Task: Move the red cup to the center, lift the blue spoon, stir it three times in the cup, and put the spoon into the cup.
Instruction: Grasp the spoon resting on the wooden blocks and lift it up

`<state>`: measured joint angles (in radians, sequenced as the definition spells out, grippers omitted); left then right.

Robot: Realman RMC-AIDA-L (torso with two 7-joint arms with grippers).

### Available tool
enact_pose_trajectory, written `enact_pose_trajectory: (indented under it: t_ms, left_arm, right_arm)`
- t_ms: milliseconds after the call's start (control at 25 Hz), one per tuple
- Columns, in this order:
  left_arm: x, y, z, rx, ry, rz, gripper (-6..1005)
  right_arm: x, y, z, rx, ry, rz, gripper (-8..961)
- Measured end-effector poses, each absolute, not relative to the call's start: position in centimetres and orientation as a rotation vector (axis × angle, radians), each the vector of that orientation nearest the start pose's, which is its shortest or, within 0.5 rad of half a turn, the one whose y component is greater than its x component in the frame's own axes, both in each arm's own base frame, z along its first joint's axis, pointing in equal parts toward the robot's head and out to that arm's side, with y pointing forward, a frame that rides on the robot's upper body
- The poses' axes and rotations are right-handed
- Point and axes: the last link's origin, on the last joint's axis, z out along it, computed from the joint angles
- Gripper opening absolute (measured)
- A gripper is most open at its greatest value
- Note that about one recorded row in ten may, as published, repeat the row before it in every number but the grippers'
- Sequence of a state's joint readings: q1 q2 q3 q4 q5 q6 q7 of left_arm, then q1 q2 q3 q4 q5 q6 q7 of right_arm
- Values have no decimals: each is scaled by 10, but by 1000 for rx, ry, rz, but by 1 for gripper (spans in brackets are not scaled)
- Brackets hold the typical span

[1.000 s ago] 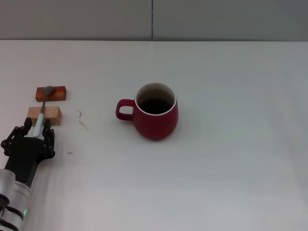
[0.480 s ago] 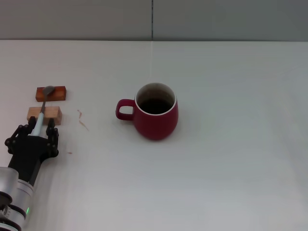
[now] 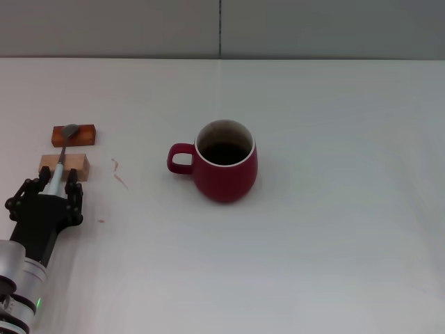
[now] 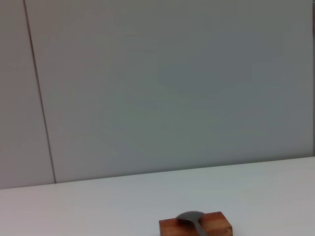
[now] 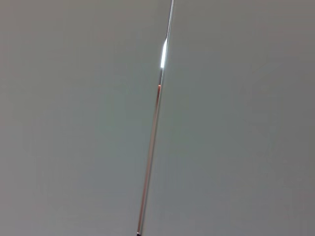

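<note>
Blue spoon (image 3: 61, 154): grey bowl, pale-blue handle, far left of white table (image 3: 334, 250). Bowl rests on dark wooden block (image 3: 74, 135), neck crosses pale block (image 3: 65, 166) (long axis running left to right). Left gripper (image 3: 54, 185) low, fingers flanking handle end, apparently pinching it. Red cup (image 3: 221, 161) stands centre, handle leftward.

Item count, tabletop: 1 cup, 1 spoon, 2 blocks, 1 gripper.

One red cup (image 3: 224, 169) near centre, handle pointing to 9 o'clock. One blue spoon (image 3: 62, 154) out at 9 o'clock from the cup, lying across both blocks. Two wooden blocks: one darker reddish block (image 3: 74, 135) under the spoon bowl, one paler block (image 3: 65, 167) just at 6 o'clock of it under the handle. One gripper in view, the left gripper (image 3: 49, 188), at 6 o'clock of the paler block. Left wrist view shows only one block, the reddish one (image 4: 196, 227), with the one spoon bowl (image 4: 190, 217) on it.
</note>
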<state>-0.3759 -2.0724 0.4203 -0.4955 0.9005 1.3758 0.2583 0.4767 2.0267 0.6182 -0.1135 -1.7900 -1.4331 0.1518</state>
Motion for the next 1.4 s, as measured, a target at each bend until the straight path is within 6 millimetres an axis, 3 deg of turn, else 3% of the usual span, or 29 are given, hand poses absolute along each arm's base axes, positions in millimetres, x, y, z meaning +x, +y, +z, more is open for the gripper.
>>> enact_pose_trajectory:
  t_ms: [1400]
  left_arm:
    - [-347,233,-73,-1608,-650,-417,245]
  right_arm:
    - [365,318,95,-1270,281,619,631]
